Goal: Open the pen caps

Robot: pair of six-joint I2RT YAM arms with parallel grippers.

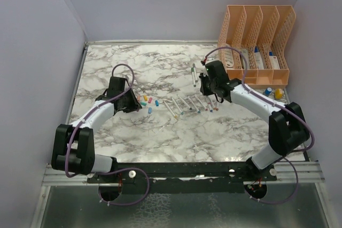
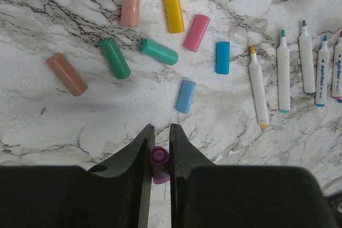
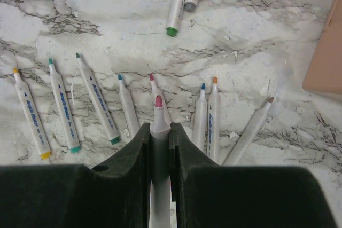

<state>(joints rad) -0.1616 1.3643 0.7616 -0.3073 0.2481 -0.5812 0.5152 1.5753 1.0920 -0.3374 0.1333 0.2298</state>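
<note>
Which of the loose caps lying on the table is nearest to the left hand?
The light blue cylindrical plastic cap, alone just ahead of the left hand; the other coloured caps lie farther away.

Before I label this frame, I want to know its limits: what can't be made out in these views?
- Left wrist view: the purple cap sits in the left gripper, which hides its sides and lower end.
- Right wrist view: the right gripper holding the pen and the bottom edge hide the pen's rear end.
- Top view: what stands in the organiser is too small to identify.
</note>
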